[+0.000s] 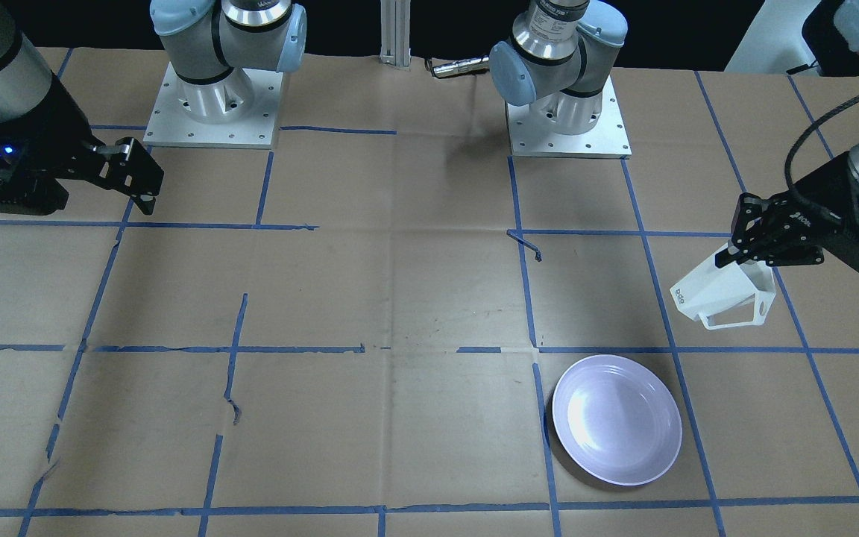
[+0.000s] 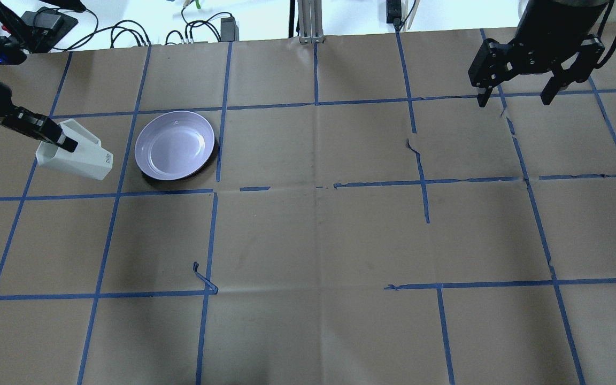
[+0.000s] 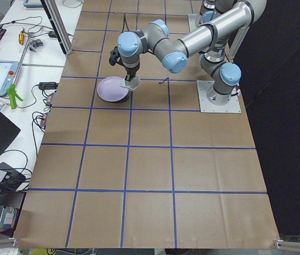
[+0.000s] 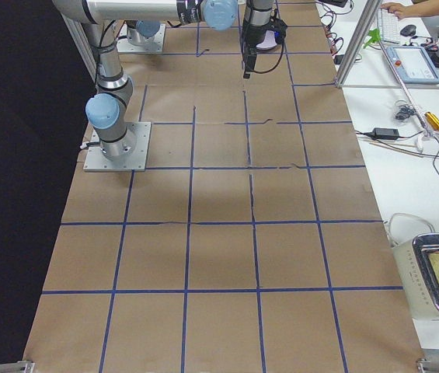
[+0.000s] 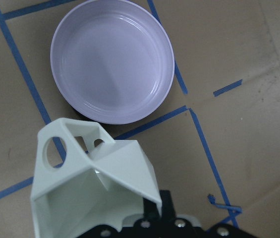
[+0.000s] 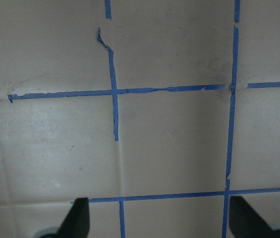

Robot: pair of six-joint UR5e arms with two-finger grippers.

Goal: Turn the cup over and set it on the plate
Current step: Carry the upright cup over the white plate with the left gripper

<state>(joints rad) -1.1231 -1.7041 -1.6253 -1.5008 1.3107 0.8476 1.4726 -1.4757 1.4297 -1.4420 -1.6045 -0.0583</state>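
Note:
My left gripper is shut on the rim wall of the white faceted cup and holds it tilted on its side above the table, base toward the plate. The gripper and cup also show in the overhead view, just left of the plate. In the left wrist view the cup hangs in front of the lavender plate, handle toward it. The plate lies empty on the table. My right gripper is open and empty, high over the far right of the table.
The table is covered in brown paper with a blue tape grid. A curled scrap of loose tape lies near the middle. Both arm bases stand at the robot side. Cables and devices lie beyond the far edge.

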